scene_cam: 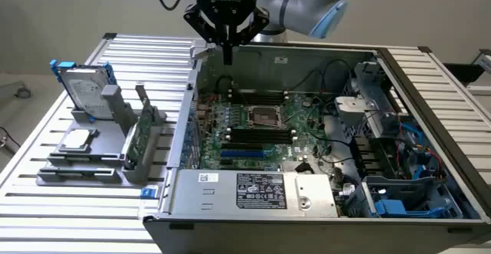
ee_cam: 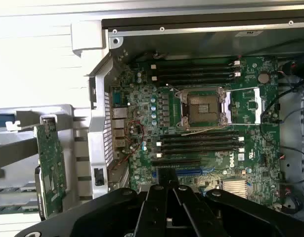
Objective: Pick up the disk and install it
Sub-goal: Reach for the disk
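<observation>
- Slatted aluminium table point(scene_cam: 46, 208) carries one open computer chassis point(scene_cam: 307, 58) and, just beside it on the exterior view's left, one grey holder point(scene_cam: 84, 168).
- One robot arm point(scene_cam: 307, 1) reaches over the chassis from behind, above its far wall.
- Inside the chassis lies one motherboard point(scene_cam: 253, 133) point(ee_cam: 201, 128) with one bare processor socket point(scene_cam: 265, 115) point(ee_cam: 203, 106). One blue-fitted drive bay point(scene_cam: 399, 205) sits in the near corner, on the exterior view's right.
- One gripper point(scene_cam: 227, 56) point(ee_cam: 166, 197) hangs over the chassis's far-left corner, fingers pressed together and carrying nothing. With the jaws like this it cannot take the disk; a descent onto the disk would likely strike the casing rather than straddle it.
- One disk point(scene_cam: 83, 90), silver with blue rails, stands upright at the holder's far end, outside the chassis on the exterior view's left and well apart from the gripper, untouched.
- One green circuit card point(scene_cam: 138, 136) point(ee_cam: 50, 168) stands upright in the same holder, between the disk and the chassis. It looks like the likeliest casualty: a low path from the chassis could clip the card or the chassis wall.
- One small silver chip point(scene_cam: 78, 141) lies flat on the holder, below the disk. A fumbled or tilted lift could drop the disk onto it.
</observation>
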Available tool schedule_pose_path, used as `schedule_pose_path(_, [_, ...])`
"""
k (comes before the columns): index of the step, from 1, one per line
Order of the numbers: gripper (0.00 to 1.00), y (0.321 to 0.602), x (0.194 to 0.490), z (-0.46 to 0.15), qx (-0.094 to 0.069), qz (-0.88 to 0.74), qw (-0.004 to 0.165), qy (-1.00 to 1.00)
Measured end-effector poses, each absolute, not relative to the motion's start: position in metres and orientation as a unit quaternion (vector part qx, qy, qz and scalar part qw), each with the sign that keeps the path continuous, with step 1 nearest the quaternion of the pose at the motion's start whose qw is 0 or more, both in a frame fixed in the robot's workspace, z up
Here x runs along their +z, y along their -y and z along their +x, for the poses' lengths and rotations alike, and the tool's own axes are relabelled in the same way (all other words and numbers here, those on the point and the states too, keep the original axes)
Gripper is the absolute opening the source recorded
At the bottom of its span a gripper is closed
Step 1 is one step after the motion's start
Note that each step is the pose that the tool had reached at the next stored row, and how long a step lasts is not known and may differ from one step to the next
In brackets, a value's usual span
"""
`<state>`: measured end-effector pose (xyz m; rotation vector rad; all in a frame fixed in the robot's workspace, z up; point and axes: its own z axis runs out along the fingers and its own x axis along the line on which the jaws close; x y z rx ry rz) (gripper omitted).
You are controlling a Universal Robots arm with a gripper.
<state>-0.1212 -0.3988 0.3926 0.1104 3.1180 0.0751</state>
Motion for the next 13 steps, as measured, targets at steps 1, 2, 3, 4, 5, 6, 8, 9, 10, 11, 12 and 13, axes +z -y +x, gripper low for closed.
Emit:
schedule_pose_path(1, [0.11,0.399,0.393,-0.121,0.024,0.035,0.01,-0.999])
schedule_pose_path(2, [0.11,0.399,0.393,-0.121,0.024,0.035,0.01,-0.999])
schedule_pose_path(3, [0.11,0.399,0.393,-0.121,0.024,0.035,0.01,-0.999])
schedule_pose_path(4, [0.11,0.399,0.393,-0.121,0.024,0.035,0.01,-0.999])
schedule_pose_path(5, [0.11,0.399,0.393,-0.121,0.024,0.035,0.01,-0.999])
schedule_pose_path(6, [0.11,0.399,0.393,-0.121,0.024,0.035,0.01,-0.999])
schedule_pose_path(8, [0.11,0.399,0.393,-0.122,0.024,0.035,0.01,-0.999])
schedule_pose_path(9, [0.11,0.399,0.393,-0.124,0.024,0.035,0.01,-0.999])
schedule_pose_path(10, [0.11,0.399,0.393,-0.128,0.024,0.035,0.01,-0.999])
schedule_pose_path(11, [0.11,0.399,0.393,-0.132,0.024,0.035,0.01,-0.999])
schedule_pose_path(12, [0.11,0.399,0.392,-0.137,0.024,0.035,0.01,-0.999])
schedule_pose_path(13, [0.11,0.399,0.392,-0.141,0.024,0.035,0.01,-0.999])
